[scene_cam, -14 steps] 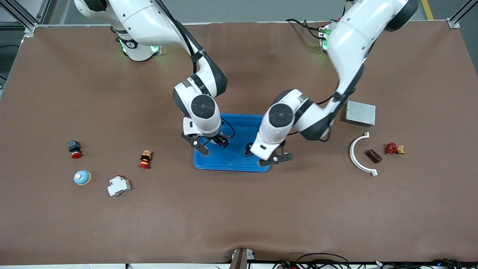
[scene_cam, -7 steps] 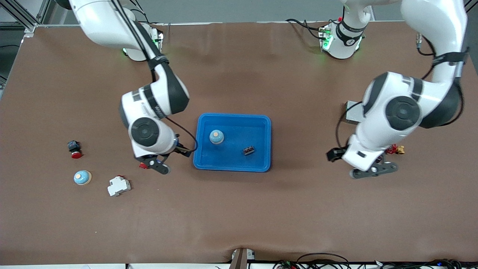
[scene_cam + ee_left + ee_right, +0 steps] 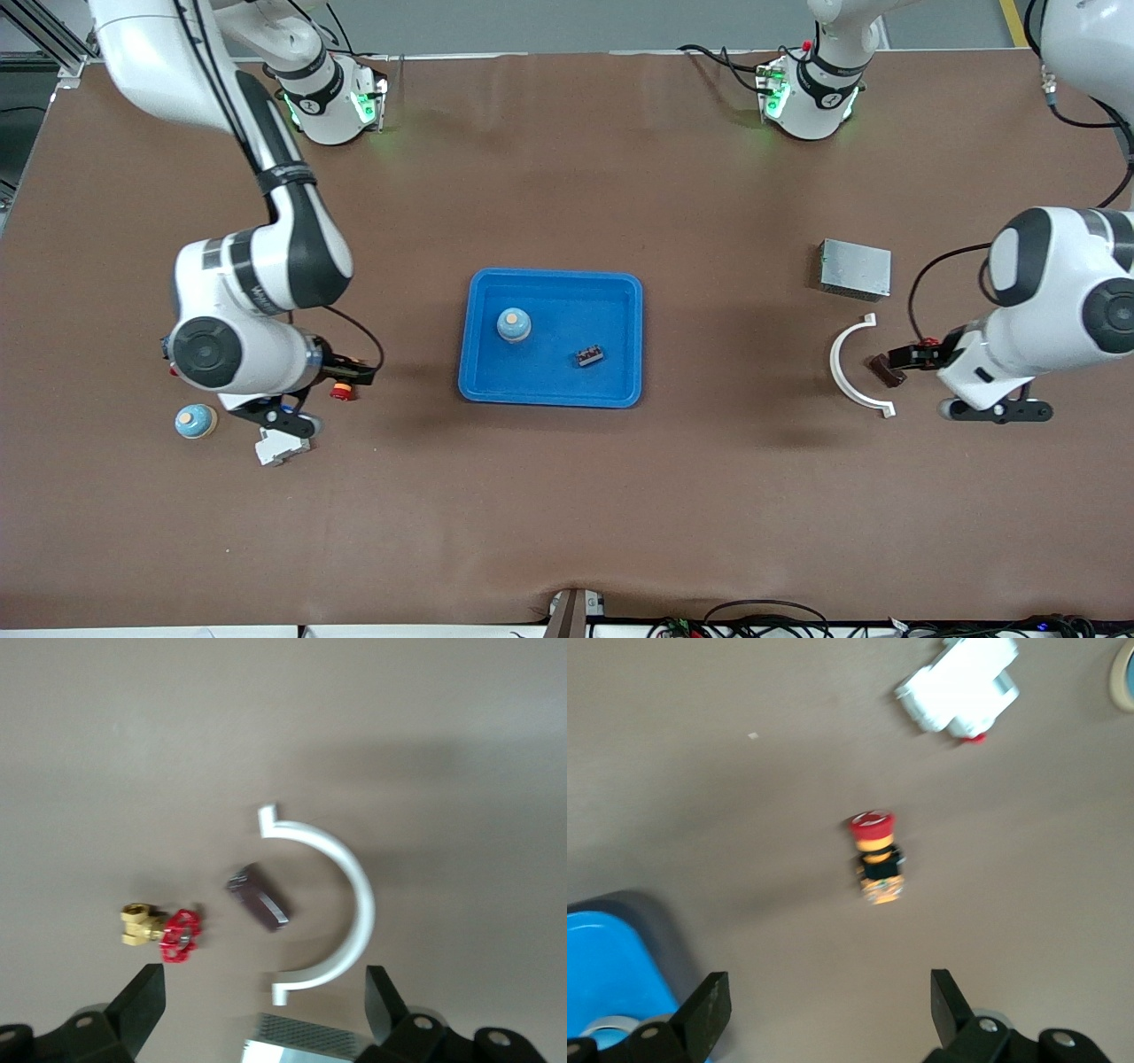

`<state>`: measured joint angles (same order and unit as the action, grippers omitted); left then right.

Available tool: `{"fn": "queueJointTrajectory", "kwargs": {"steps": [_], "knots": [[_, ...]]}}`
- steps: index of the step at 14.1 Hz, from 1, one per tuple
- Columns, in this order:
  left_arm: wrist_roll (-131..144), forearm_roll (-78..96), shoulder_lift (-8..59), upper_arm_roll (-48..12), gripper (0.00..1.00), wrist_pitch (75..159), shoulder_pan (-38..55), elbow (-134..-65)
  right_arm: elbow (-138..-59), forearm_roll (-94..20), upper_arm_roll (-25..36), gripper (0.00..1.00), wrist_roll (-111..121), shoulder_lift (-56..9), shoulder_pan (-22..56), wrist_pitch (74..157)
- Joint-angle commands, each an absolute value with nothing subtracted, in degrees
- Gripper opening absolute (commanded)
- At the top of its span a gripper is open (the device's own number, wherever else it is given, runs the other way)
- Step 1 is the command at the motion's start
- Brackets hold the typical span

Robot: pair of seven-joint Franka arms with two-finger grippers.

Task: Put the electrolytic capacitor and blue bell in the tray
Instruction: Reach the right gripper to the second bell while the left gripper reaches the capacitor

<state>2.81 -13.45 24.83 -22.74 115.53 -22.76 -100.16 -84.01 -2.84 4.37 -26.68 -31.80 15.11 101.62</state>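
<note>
Both grippers are wide open and empty: from the front, the right gripper [image 3: 283, 418] hangs over the red-capped button and the left gripper [image 3: 997, 409] near the white arc [image 3: 852, 370], while the tray [image 3: 622, 390] holds a blue bell [image 3: 513, 324] sitting upright plus a small dark capacitor [image 3: 589, 356], long axis running roughly between the arms' ends. Left wrist view: spread fingers [image 3: 142, 1005] above the arc, a dark block [image 3: 257, 897] and a red-handled valve [image 3: 164, 931]. Right wrist view: fingers [image 3: 707, 1008] spread over a red-capped button [image 3: 876, 857], tray corner visible.

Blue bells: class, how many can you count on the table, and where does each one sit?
2. One blue bell stands in the tray; the other bell is on the table toward the right arm's end, beside the white breaker. An arm could hide more.
</note>
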Motion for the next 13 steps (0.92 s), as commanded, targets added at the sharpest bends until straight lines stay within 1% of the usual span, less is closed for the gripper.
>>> {"fn": "queueJointTrajectory", "kwargs": {"steps": [1,2,3,6,8,11,13], "knots": [[1.9,-13.3,22.1,-23.3,0.97,125.3,-24.2,-112.0,-88.6,-1.8,3.3,1.0,-19.2,-28.3,10.6,102.3],[1.7,-13.4,22.4,-23.3,0.97,128.4,-25.6,-114.7,-90.1,-1.8,3.3,1.0,-16.6,-27.2,9.2,102.7],[1.6,-13.7,22.6,-23.3,0.97,129.7,-26.7,-116.3,-91.5,-1.4,3.3,1.0,-14.2,-25.9,7.8,103.1],[1.7,-14.5,22.1,-23.5,0.97,129.5,-27.2,-118.0,-93.0,2.2,3.3,1.0,-6.1,-24.0,3.5,103.2],[3.2,-14.3,22.0,-23.9,0.96,130.5,-26.8,-119.9,-93.0,2.3,3.2,1.0,2.9,-23.7,-1.4,103.9],[5.5,-14.2,21.7,-26.1,0.96,130.6,-26.9,-120.9,-93.7,2.3,3.2,1.0,15.6,-24.2,-8.0,108.1],[8.3,-14.2,20.9,-27.9,0.96,130.6,-26.9,-121.9,-96.9,2.2,3.2,1.0,20.7,-24.3,-10.4,114.3]]}}
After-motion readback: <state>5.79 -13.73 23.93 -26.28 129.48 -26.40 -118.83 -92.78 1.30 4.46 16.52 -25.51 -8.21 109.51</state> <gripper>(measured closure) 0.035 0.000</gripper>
